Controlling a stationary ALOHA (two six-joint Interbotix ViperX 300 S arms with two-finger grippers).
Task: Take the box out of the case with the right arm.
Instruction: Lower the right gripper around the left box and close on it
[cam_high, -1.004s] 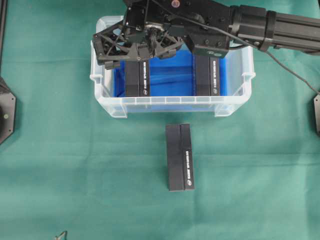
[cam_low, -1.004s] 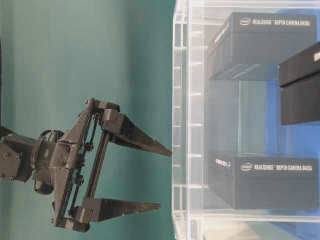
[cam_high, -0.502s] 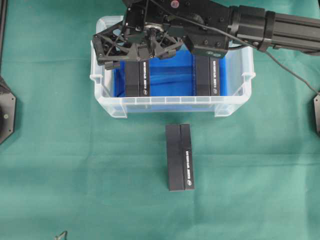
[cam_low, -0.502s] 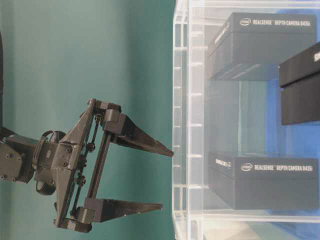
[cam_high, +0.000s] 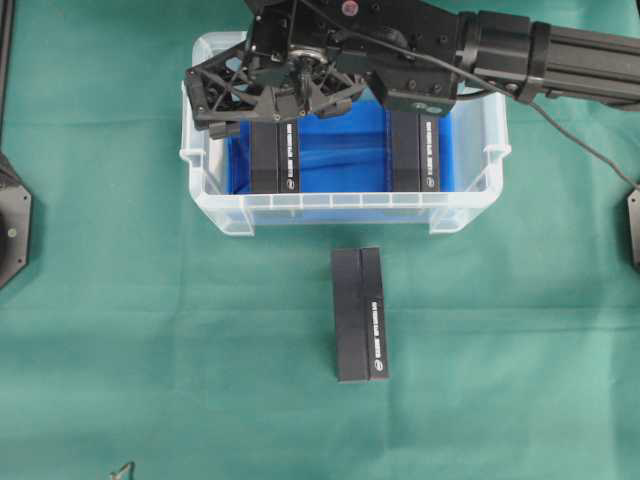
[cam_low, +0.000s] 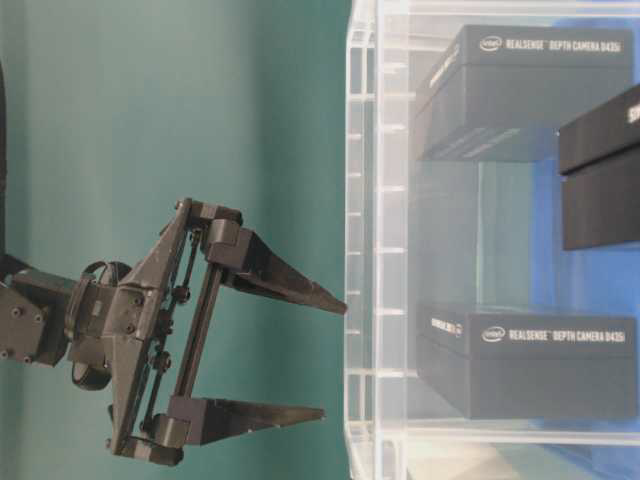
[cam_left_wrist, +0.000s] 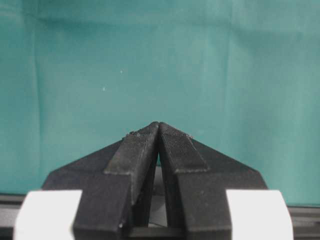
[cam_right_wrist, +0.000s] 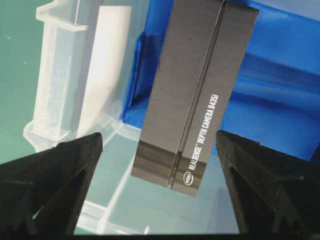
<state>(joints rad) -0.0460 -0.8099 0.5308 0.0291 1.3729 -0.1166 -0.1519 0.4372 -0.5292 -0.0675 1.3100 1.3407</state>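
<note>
The box the right arm is lined up on is the left-hand Intel RealSense D435i camera box in the case. It stands on its long narrow side on the blue bottom, near the case's left wall, its long axis running from the case's far side to its near side in the overhead view. A second box of the same kind stands parallel to it near the right wall, with bare blue floor between them. A third box lies outside the case on the green surface, just in front of the near wall.

The right tool hangs over the far end of the left-hand box, its jaws spread as wide as they go and holding nothing. In the right wrist view the box sits directly below and between the two fingertips, which straddle its short width with clearance on each side, so the opening is set across the long axis. Judging from this, the coming move is a straight descent followed by closing on the box's two broad faces; the left fingertip must drop between the box and the case wall.

The left tool has its jaws pressed together, empty, over bare green cloth away from the case. The right arm is clearly the nearer one.
</note>
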